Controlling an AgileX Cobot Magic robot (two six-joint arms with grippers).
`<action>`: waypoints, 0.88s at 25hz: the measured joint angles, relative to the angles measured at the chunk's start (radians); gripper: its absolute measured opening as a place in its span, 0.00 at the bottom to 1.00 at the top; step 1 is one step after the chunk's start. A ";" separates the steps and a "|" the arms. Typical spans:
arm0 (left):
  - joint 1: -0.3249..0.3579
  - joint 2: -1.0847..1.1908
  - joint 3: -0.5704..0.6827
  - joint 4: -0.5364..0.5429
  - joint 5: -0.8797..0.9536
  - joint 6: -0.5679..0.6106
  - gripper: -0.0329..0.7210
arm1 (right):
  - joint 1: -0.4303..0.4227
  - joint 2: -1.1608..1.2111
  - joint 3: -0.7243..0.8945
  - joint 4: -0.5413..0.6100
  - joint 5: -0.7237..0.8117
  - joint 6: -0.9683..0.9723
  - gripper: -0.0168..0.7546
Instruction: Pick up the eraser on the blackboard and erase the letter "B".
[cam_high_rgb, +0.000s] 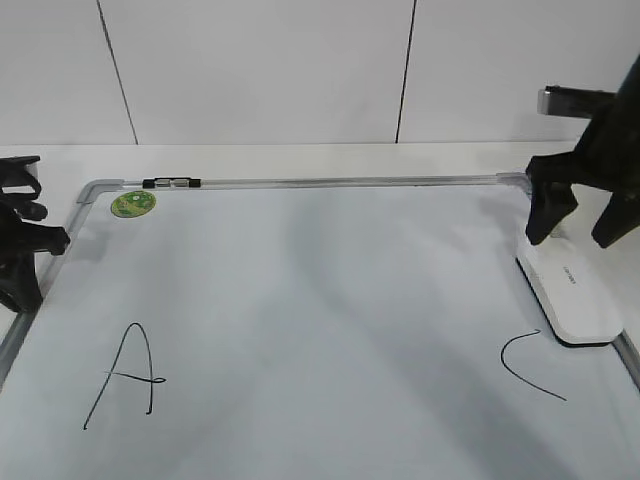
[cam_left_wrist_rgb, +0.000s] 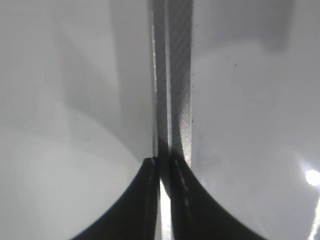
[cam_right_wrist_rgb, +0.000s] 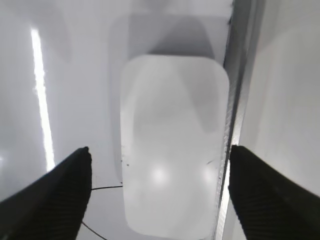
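Above the board's right edge, the right hand (cam_right_wrist_rgb: 160, 195) hangs with its fingers spread wide to either side of the eraser (cam_right_wrist_rgb: 172, 145), which lies flat on the blackboard (cam_high_rgb: 300, 300) against the frame, just above the "C" (cam_high_rgb: 528, 365). The left hand (cam_left_wrist_rgb: 161, 200), pressed together, idles over the left frame rail. Judging risk: the frame-side finger may catch the rail, skewing the grasp; no "B" is visible.

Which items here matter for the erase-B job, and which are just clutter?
Job:
- eraser, lying at the board's right edge
- blackboard
- right end effector, open, above the eraser
- letter "B": not visible in any view

Clutter:
- green disc, top-left corner
- letter "A"
- curved stroke beside the eraser
- left end effector, shut, at the left frame
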 joint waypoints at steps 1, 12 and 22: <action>0.000 0.000 0.000 0.000 0.000 0.000 0.10 | 0.000 -0.002 -0.009 0.000 0.000 0.007 0.86; 0.002 0.000 0.000 0.023 -0.003 0.008 0.41 | 0.000 -0.101 -0.019 0.008 0.013 0.065 0.79; -0.001 -0.004 -0.065 0.011 0.076 0.010 0.55 | 0.000 -0.236 -0.019 0.010 0.019 0.072 0.79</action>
